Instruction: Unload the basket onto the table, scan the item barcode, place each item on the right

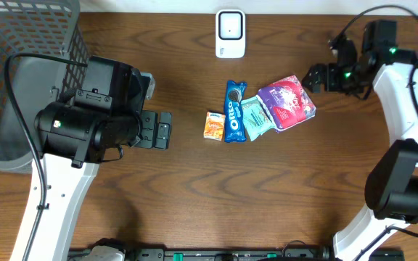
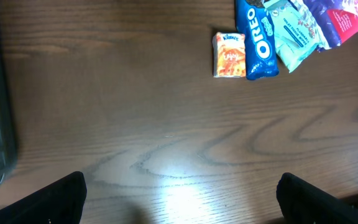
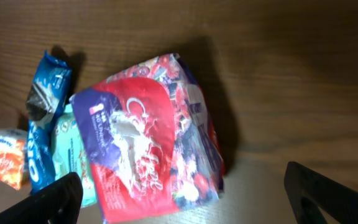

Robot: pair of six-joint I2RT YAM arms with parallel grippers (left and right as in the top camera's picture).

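Overhead items: orange packet (image 1: 214, 125), Oreo pack (image 1: 234, 111), teal pouch (image 1: 256, 117), purple-red bag (image 1: 287, 101) — clustered at centre.
Scanner (image 1: 230, 32): top centre, apart.
Left gripper (image 1: 167, 130): centre-left, spread wide, empty.
Right gripper (image 1: 314, 77): upper right, beside purple-red bag — wide, empty.

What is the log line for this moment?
left claw: open, empty | right claw: open, near purple bag | scanner: untouched

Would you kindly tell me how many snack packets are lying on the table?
4, clustered centrally: orange packet leftmost, blue Oreo pack beside it, teal pouch next, purple-red bag rightmost. None seems hidden.
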